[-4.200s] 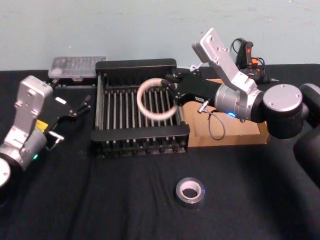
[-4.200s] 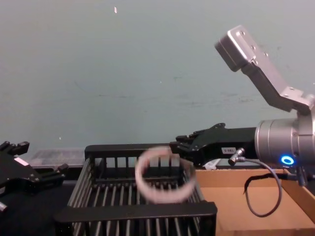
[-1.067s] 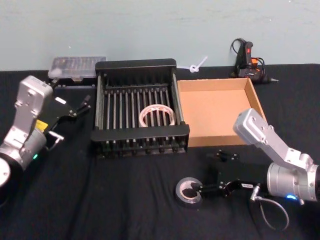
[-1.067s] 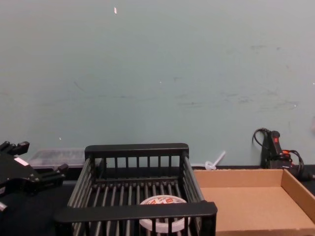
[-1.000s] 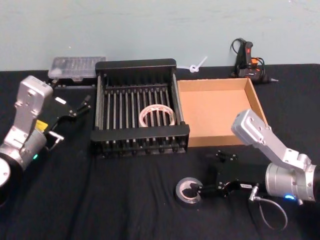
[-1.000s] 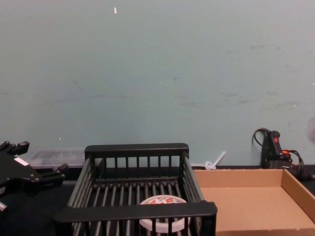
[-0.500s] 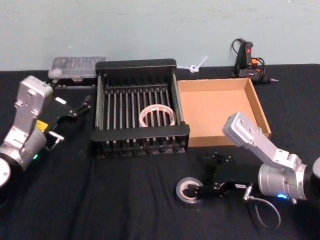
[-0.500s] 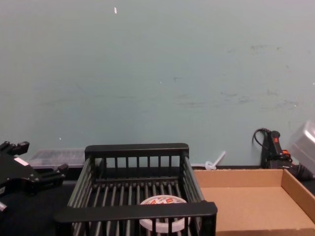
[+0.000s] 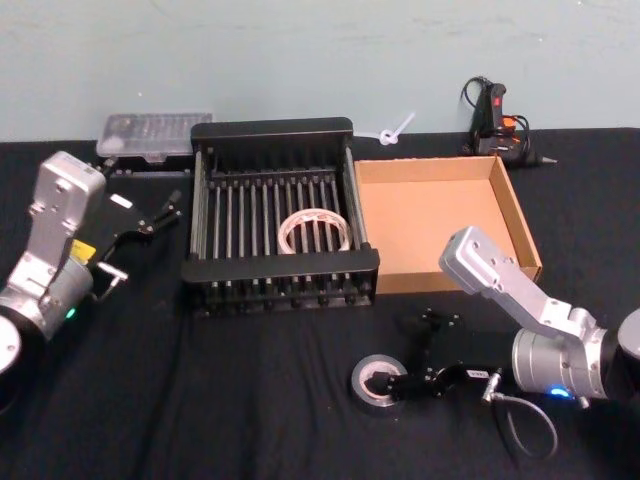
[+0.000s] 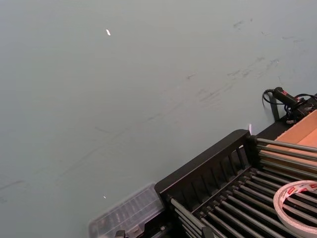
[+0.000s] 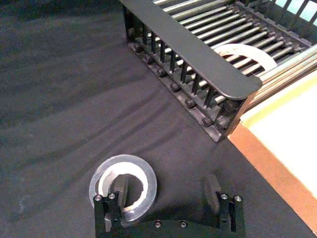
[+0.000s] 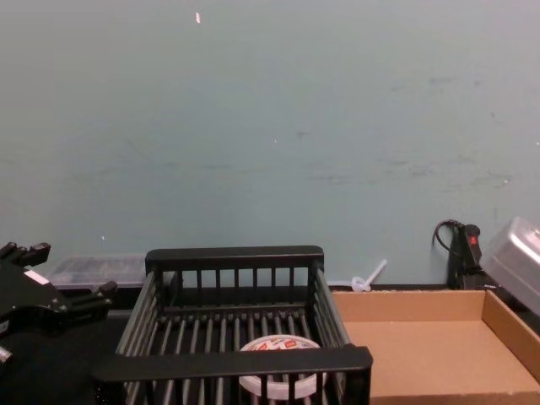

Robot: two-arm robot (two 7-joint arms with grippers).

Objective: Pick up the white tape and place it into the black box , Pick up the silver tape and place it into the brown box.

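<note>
Black-covered counter [image 9: 250, 400] carrying, in descending size: the black box [image 9: 280, 270] at centre, the brown box [image 9: 440, 215] touching its right side, the white tape [image 9: 314, 231] lying flat on the barred bottom of the black box, and the silver tape [image 9: 377, 383] flat on the counter in front of both. Right end effector [image 9: 402, 352] open, one finger [image 11: 120, 191] inside the roll's centre hole, the other outside, beside the roll. Left end effector [image 9: 165, 212] raised left of the black box; it is open.
</note>
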